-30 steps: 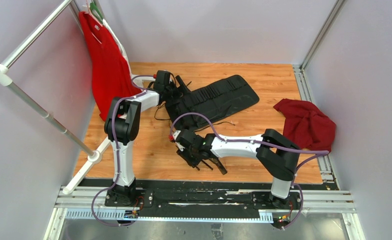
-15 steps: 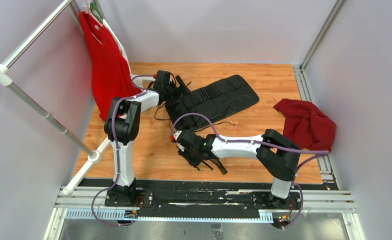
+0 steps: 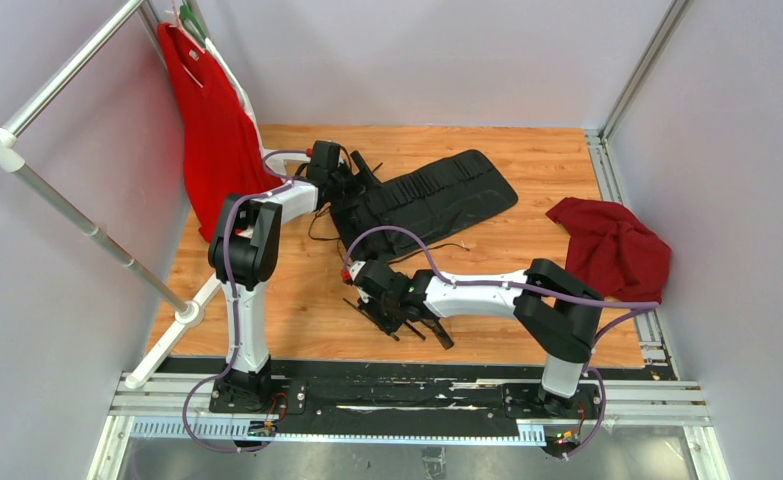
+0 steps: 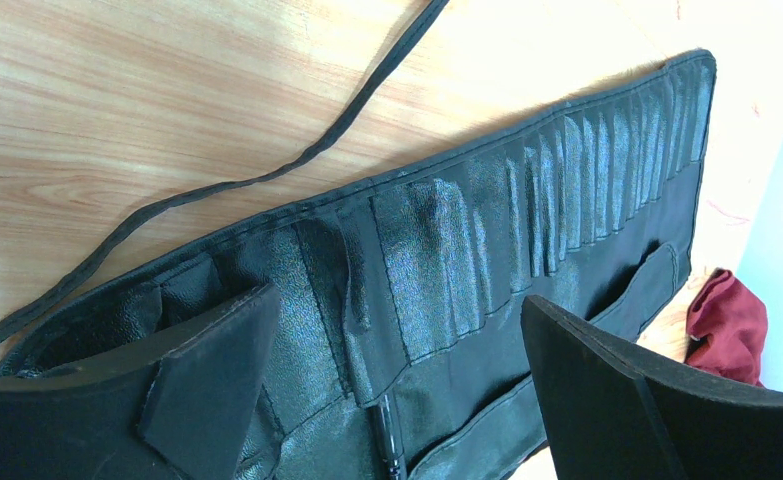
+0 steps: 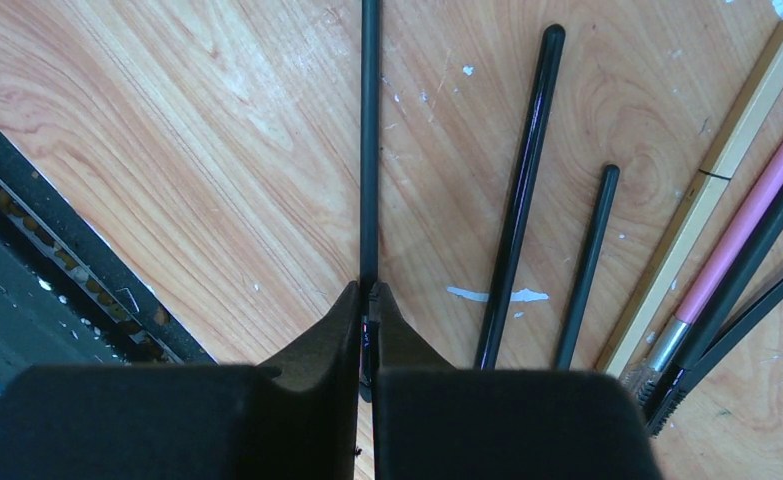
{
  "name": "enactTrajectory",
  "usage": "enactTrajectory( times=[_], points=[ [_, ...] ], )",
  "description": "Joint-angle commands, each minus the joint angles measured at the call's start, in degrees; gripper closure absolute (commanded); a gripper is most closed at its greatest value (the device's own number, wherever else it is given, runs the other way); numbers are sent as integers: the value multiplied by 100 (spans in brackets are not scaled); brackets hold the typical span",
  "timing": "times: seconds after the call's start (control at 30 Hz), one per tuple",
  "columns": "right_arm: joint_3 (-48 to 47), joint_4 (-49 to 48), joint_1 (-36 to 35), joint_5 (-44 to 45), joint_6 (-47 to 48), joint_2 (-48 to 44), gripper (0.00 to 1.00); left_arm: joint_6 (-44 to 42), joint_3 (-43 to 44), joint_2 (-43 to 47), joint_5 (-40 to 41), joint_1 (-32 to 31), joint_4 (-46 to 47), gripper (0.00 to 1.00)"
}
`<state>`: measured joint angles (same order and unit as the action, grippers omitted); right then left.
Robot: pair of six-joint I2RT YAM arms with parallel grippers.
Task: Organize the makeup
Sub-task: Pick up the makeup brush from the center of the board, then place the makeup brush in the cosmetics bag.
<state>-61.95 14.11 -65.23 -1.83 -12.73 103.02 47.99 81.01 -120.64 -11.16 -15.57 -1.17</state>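
Wood tabletop (image 3: pixel 547 170), pale walls (image 3: pixel 417 60), perhaps clothes rail (image 3: pixel 67 62)

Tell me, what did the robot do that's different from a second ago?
The right gripper closed its fingers on one thin black brush; a second ago it was still partly open. Its arm barely shifted. The left gripper stayed open over the roll. The other brushes and the red cloth did not move.
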Motion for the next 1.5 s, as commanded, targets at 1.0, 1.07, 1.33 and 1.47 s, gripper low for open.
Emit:
enactTrajectory(
  times=[1.0,1.07,1.33,1.47],
  points=[
    [-2762,2476,3293,-1905,-184,-559,99,-149,-91,-157,124,-16,-674,2],
    [-2935,2489,3358,-2351,-305,-228,99,-134,-94,-153,131,-8,-674,2],
    [-3281,2558,3446,-2926,-442,719,99,-132,-100,-153,102,4,-650,2],
    [-3262,2554,3468,-2899,-428,933,99,-114,-134,-170,81,2,-620,2]
  ],
)
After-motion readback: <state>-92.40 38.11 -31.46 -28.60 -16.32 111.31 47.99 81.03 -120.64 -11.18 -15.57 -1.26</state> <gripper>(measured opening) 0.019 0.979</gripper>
